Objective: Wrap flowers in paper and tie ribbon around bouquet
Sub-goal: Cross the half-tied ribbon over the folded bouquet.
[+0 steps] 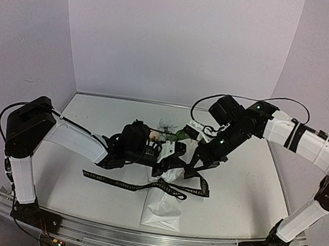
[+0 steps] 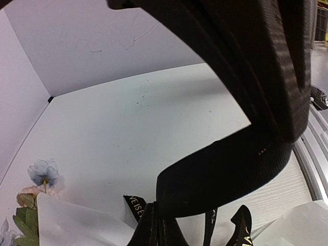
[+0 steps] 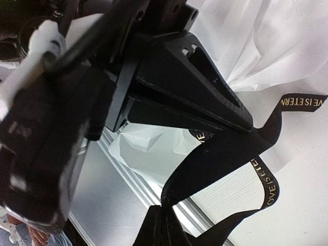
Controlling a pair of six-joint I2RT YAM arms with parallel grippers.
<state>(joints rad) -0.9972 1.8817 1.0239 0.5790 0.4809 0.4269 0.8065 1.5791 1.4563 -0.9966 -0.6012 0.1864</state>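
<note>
Currently my right gripper (image 3: 245, 119) is clamped on the long black lettered ribbon (image 3: 225, 154) and my left gripper (image 1: 166, 158) is shut, apparently on it too, above the white-paper-wrapped peach-and-blue bouquet (image 1: 163, 210) lying on the white table (image 1: 246, 187); uneven pulling could drag its loop off.

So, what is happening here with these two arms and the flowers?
Both arms meet over the middle of the table, working on a black ribbon that lies across a bouquet. The flowers are already wrapped in a white paper cone, which lies flat on the table. The right claw is shut on the ribbon, which loops out from its tips. The left claw is shut too, apparently on another part of it. One ribbon end trails loose to the left.
</note>
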